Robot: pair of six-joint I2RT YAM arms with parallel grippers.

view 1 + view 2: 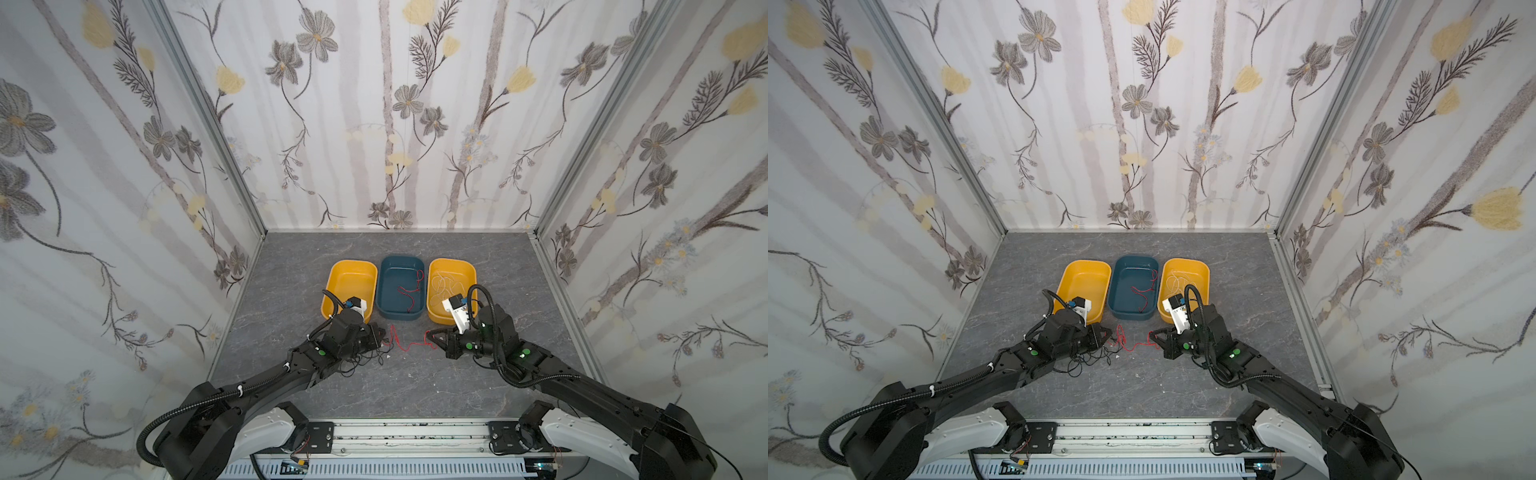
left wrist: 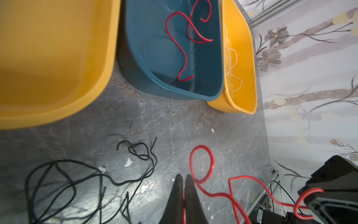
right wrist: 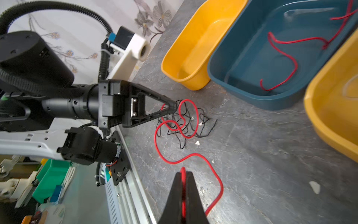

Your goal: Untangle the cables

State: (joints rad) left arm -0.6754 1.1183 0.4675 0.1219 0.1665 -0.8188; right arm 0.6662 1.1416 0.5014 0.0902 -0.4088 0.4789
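Nearest me, two black arms reach in from the near edge. In a top view the left pincer (image 1: 384, 340) and right pincer (image 1: 430, 333) are each clamped on one red cable (image 1: 409, 345), which sags in waves between them over the grey table (image 1: 415, 395). Black cables (image 1: 357, 361) lie heaped just beside the left pincer. Farther back I count three tubs in a row: a yellow tub (image 1: 353, 262) on the left, a blue tub (image 1: 399, 318) in the middle and a second yellow tub (image 1: 453, 260) on the right. That makes two red cables, since a second red cable (image 1: 405, 291) lies in the blue one. White cable (image 1: 442, 284) lies in the right one, its strands too fine to count.

From the left wrist, the left pincer (image 2: 183, 175) is shut with red showing between its fingers, and the red cable (image 2: 201, 146) curls in one loop just beyond. The black cables (image 2: 139, 155) are knotted together nearby, and I cannot tell how many there are.

From the right wrist, the right pincer (image 3: 183, 171) is shut on the red cable (image 3: 193, 154). At the far end its loops lie over the black cables (image 3: 186, 120).

My worry is that pulling the two ends apart could drag the black heap along or cinch its knot. The thin wire might also slip from a pinch at its very end.
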